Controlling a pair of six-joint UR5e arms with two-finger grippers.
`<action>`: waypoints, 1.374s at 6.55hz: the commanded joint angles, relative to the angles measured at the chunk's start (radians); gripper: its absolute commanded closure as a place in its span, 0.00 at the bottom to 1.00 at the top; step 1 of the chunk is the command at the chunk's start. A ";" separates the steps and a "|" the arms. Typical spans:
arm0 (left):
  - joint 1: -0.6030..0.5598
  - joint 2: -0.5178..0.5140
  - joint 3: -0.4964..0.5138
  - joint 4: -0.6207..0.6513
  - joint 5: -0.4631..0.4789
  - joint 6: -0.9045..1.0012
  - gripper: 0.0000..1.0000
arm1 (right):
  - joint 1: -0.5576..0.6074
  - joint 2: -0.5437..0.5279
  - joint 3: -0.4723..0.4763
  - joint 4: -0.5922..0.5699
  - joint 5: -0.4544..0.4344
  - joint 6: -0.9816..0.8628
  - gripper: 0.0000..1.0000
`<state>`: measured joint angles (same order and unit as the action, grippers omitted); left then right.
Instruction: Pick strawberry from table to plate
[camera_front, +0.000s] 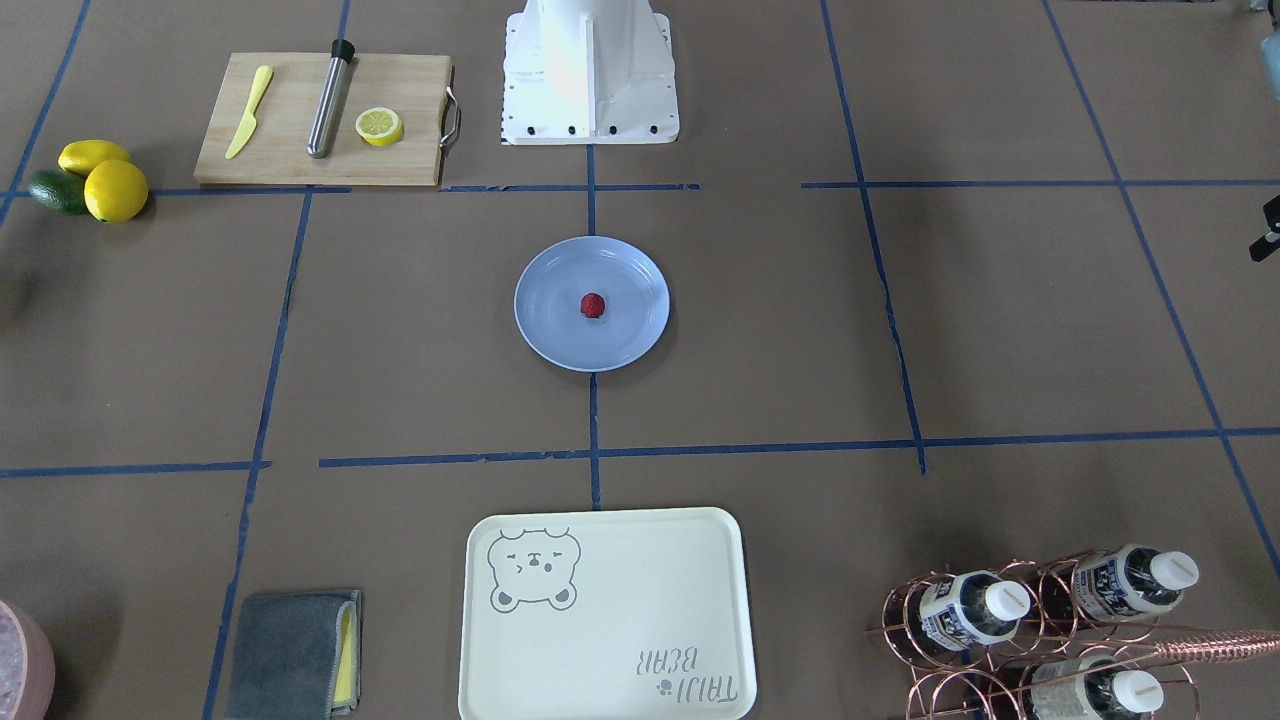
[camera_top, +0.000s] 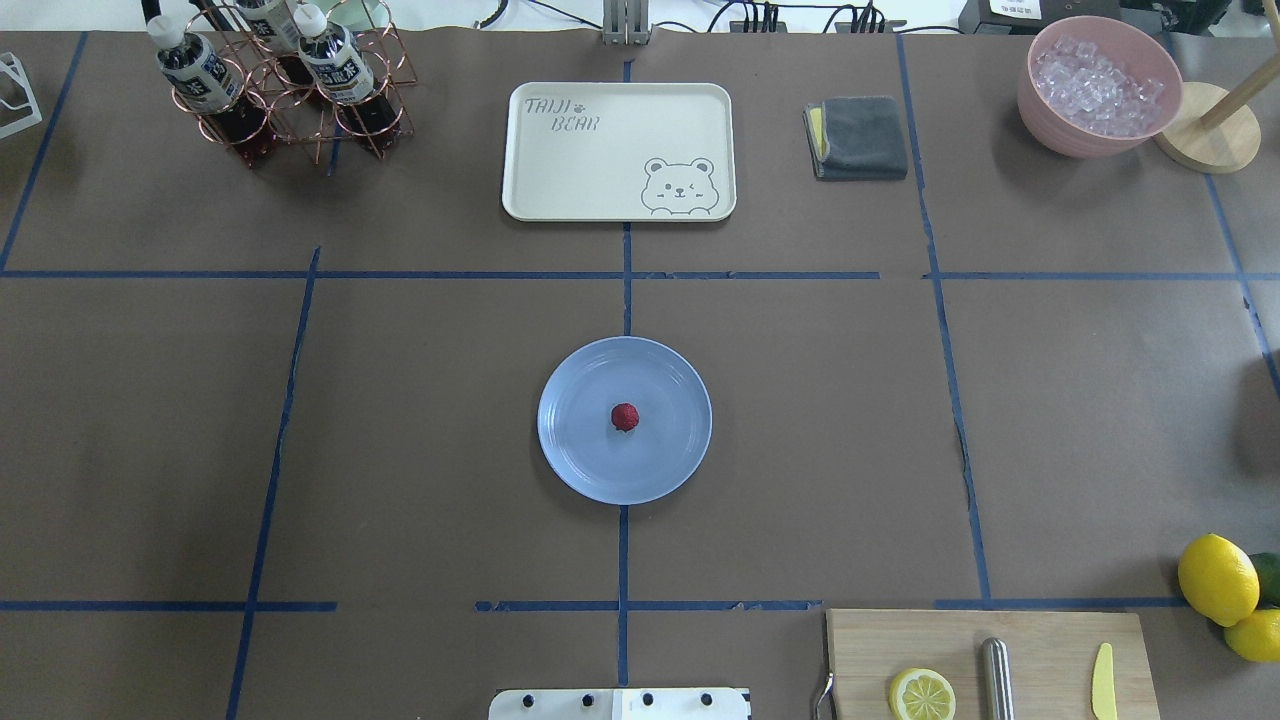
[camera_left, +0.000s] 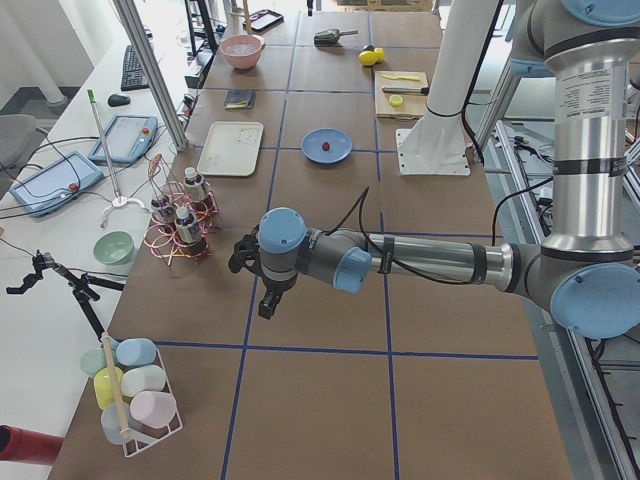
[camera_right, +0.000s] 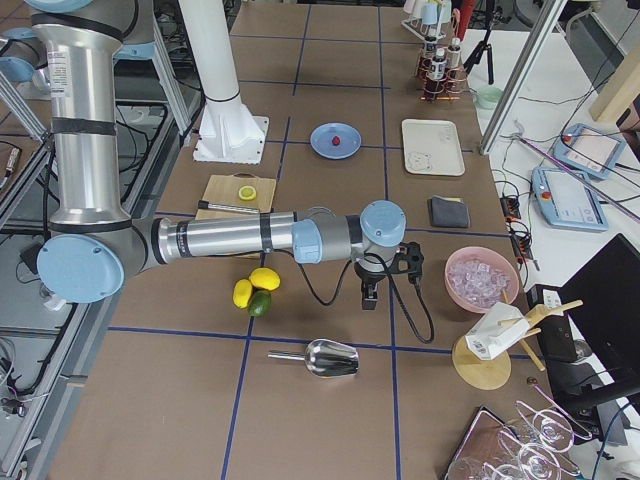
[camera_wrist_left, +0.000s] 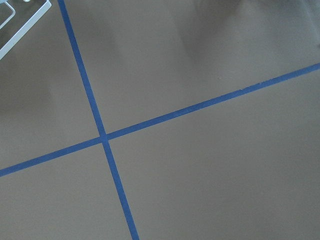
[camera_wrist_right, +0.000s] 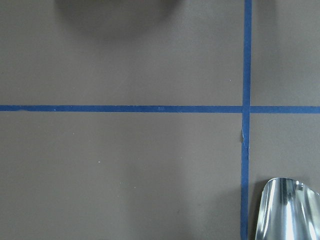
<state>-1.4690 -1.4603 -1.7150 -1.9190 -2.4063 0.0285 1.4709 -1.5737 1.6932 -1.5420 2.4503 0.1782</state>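
brown table (camera_front: 900, 330) with blue tape grid. plate (camera_front: 550, 322) is seen at frame centre in the overhead view, with the strawberry (camera_front: 593, 305) resting at its middle. left gripper (camera_left: 266, 303) is held over bare table, centre-left of the left side view. right gripper (camera_right: 369, 293) is held at centre of the right side view, near a scoop (camera_right: 325, 357). both are well apart from the plate. jaw opening cannot be told for either.
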 joint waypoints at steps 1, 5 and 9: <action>0.001 0.066 0.044 -0.205 0.057 -0.005 0.00 | 0.000 -0.008 -0.018 -0.001 -0.001 -0.003 0.00; 0.007 0.043 0.007 0.138 0.050 0.002 0.00 | 0.000 -0.003 -0.044 0.000 0.001 -0.002 0.00; 0.003 0.026 0.000 0.360 0.052 0.002 0.00 | 0.000 -0.002 -0.050 0.000 0.001 0.001 0.00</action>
<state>-1.4649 -1.4300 -1.7078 -1.6199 -2.3546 0.0307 1.4711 -1.5763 1.6440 -1.5417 2.4513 0.1791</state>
